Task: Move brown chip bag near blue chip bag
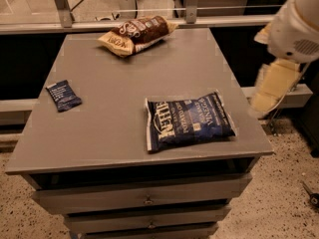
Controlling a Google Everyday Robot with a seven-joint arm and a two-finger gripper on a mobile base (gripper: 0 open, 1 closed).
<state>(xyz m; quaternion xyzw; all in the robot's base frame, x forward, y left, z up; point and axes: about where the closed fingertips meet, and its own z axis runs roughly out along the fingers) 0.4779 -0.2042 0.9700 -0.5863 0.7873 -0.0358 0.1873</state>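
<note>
**Brown bag waiting at the far edge, gripper hanging off to the right**

At about nine o'clock on the grey surface (109,83), a small dark blue packet (64,95) is lying flat, well apart from everything else. It is not the target, and treating it as the blue one would be sending the load to the wrong side.

At twelve o'clock, close to the far edge, the brown chip bag (137,34) is resting on its side, puffed and creased, with its tan ends pointing to eight and two o'clock. Nothing is touching it.

At roughly five o'clock the blue chip bag (189,121) is lying flat, its right end sitting near the right-hand edge. A wide stretch of bare top is separating the two bags, so the move is not yet begun.

At three o'clock, off the surface and beside its right edge, the gripper (263,101) is hanging below the pale arm (299,24). It is holding nothing that I can see, and whether it is open or closed I cannot tell.

The risks, as I am judging them:
- The brown bag is looking slick and air-filled, so a shallow pinch may be squeezing it out.
- A push from the near side could be nudging it over the far edge.
- An arm coming in low from three o'clock could be sweeping the blue bag off the right edge.
- A release placed too close may be dropping one bag on top of the other.
</note>
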